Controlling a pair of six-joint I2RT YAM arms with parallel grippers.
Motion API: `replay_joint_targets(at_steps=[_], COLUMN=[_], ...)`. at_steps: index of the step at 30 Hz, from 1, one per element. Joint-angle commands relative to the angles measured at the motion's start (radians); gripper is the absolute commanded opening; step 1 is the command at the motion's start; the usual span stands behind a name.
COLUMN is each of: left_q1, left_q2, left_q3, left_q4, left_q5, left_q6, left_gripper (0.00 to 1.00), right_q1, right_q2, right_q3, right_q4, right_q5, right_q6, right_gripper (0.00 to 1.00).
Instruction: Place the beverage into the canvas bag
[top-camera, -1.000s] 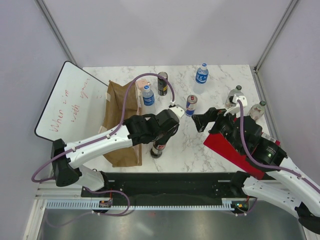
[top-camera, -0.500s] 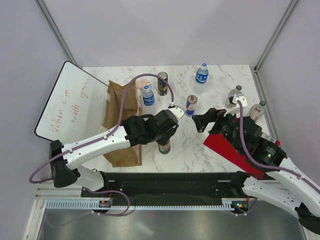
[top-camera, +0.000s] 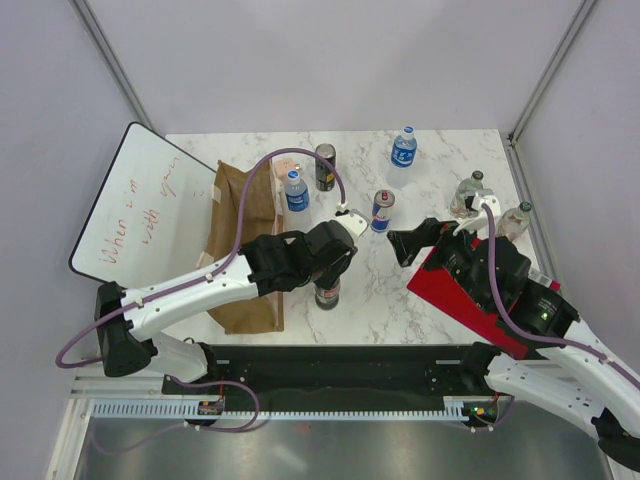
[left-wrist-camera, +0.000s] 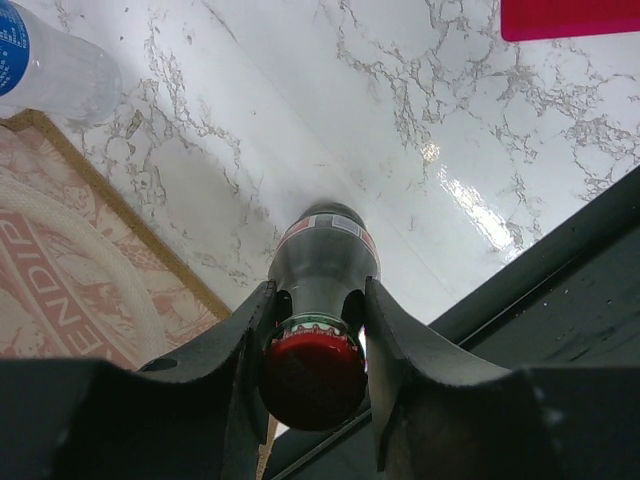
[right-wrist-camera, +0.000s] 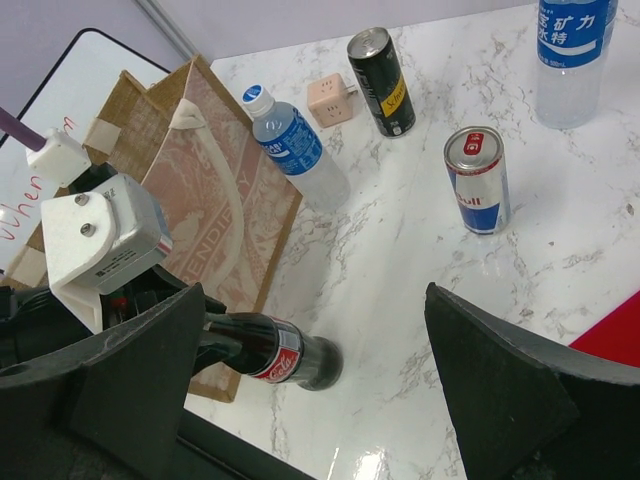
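The beverage, a dark cola bottle (top-camera: 327, 293) with a red cap, leans in my left gripper (top-camera: 322, 272), which is shut on its neck just below the cap. In the left wrist view the bottle (left-wrist-camera: 325, 250) points down at the marble between the two fingers of that gripper (left-wrist-camera: 318, 290). I cannot tell whether its base (right-wrist-camera: 330, 365) touches the table. The tan-brown canvas bag (top-camera: 236, 205) sits just left of the bottle, its printed side (right-wrist-camera: 220, 215) facing it. My right gripper (top-camera: 400, 245) hangs open to the right, empty (right-wrist-camera: 312, 292).
Right of the bag are a blue-label water bottle (top-camera: 296, 190), a black can (top-camera: 325, 167) and a blue-silver can (top-camera: 382, 210). Another water bottle (top-camera: 403, 147) stands at the back, two glass bottles (top-camera: 468, 190) at far right. A whiteboard (top-camera: 130, 200) lies left.
My left gripper has carried the cola bottle a little to the right, away from the bag's near corner. The right arm has barely moved.
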Motion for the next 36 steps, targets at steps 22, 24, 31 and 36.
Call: replay_joint_targets(at_steps=[22,24,31,36], left_q1=[-0.005,-0.005,0.002,0.002], left_q2=[-0.002,0.005,0.022,-0.039], left_q3=[-0.157,-0.172,-0.189,-0.197], left_q4=[0.143,0.157,0.203,0.203], left_q5=[-0.045,-0.043,-0.023,-0.06], left_q6=[-0.056,-0.056,-0.058,-0.079], left_gripper=[0.82,0.82,0.79,0.79], right_q1=[0.002,0.004,0.002,0.004], right_q2=[-0.029,-0.03,-0.032,-0.027], right_q3=[-0.006,-0.011,-0.011,0.0], right_q4=[0.011,0.009,0.009,0.009], right_q5=[0.018,0.018,0.021,0.021], right_q6=[0.02,0.024,0.017,0.003], right_gripper=[0.98,0.98,0.98,0.98])
